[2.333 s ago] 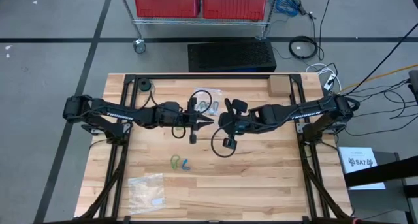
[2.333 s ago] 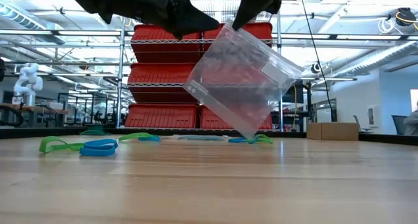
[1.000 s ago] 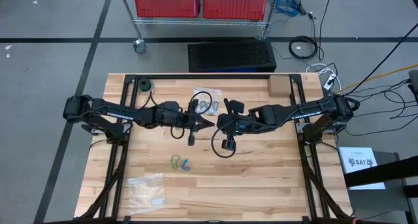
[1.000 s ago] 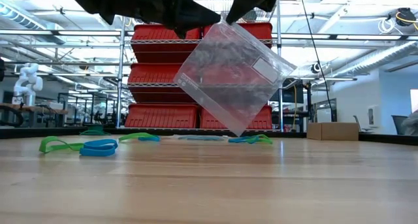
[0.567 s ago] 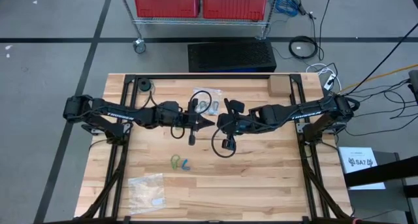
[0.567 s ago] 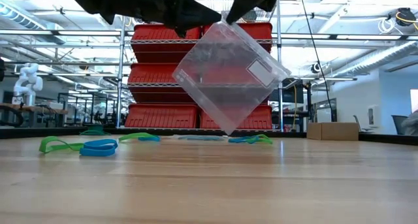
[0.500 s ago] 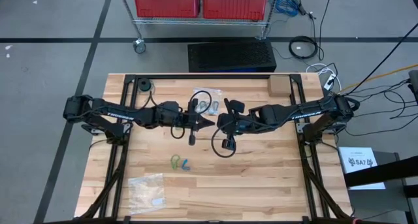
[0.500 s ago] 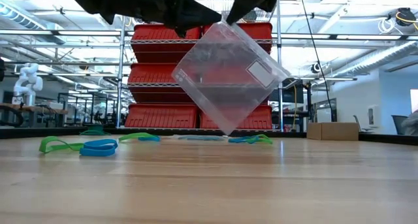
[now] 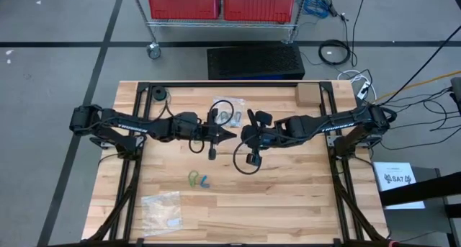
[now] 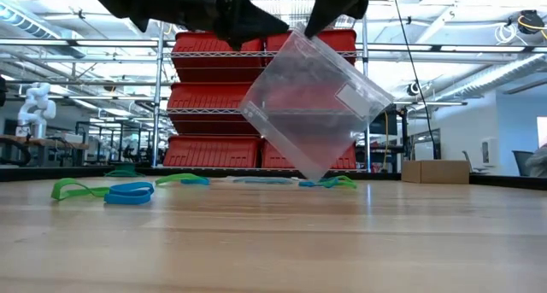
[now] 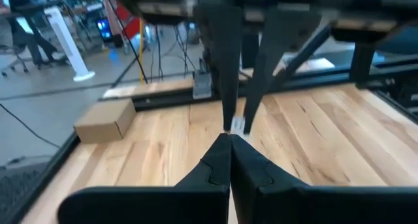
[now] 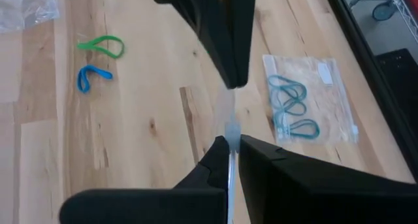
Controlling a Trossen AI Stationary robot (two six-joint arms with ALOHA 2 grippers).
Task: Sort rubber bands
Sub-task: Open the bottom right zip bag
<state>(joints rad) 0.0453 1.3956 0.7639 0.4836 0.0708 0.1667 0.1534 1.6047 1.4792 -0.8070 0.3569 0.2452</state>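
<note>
Two grippers, left and right, pinch a clear bag's top edge above the table, near loose rubber bands.

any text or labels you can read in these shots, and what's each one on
"TROSSEN": white lettering on the left arm, only just legible.
"TROSSEN": the same on the right arm, also only just legible.
"SA7": on a white sheet lying beside the table; the small marks around it are too small to read.
White patch on the clear bag held up by both grippers: no readable print.
Red bins and cardboard box: nothing legible.
</note>
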